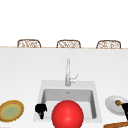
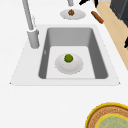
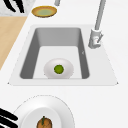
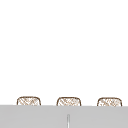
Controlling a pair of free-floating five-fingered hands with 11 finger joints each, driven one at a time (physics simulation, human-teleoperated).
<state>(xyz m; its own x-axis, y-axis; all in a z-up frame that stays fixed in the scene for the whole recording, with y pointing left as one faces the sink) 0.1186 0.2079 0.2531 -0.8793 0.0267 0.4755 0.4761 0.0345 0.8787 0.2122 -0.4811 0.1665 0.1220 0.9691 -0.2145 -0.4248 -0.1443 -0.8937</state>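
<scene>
My left hand [image 1: 40, 109] hangs over the sink's front left corner with its fingers relaxed and holds nothing. It appears again beside the yellow plate [image 3: 44, 11] as my left hand [image 3: 16, 5]. My right hand [image 1: 125, 110] floats at the right edge, next to a white plate [image 1: 113, 106] that carries a brown fruit [image 1: 118, 102]. In the right side view its fingers [image 3: 7, 119] lie spread just left of that plate [image 3: 30, 115]. Inside the sink basin [image 2: 71, 37], a white dish [image 2: 75, 66] holds a green lime [image 2: 68, 58].
A large red ball [image 1: 67, 114] covers the sink's front edge in the front view. The faucet [image 1: 67, 72] stands behind the basin. A brown-rimmed yellow plate [image 1: 11, 111] lies on the left counter and a brown stick [image 2: 97, 17] near the white plate. Wicker chairs [image 1: 29, 43] line the far side.
</scene>
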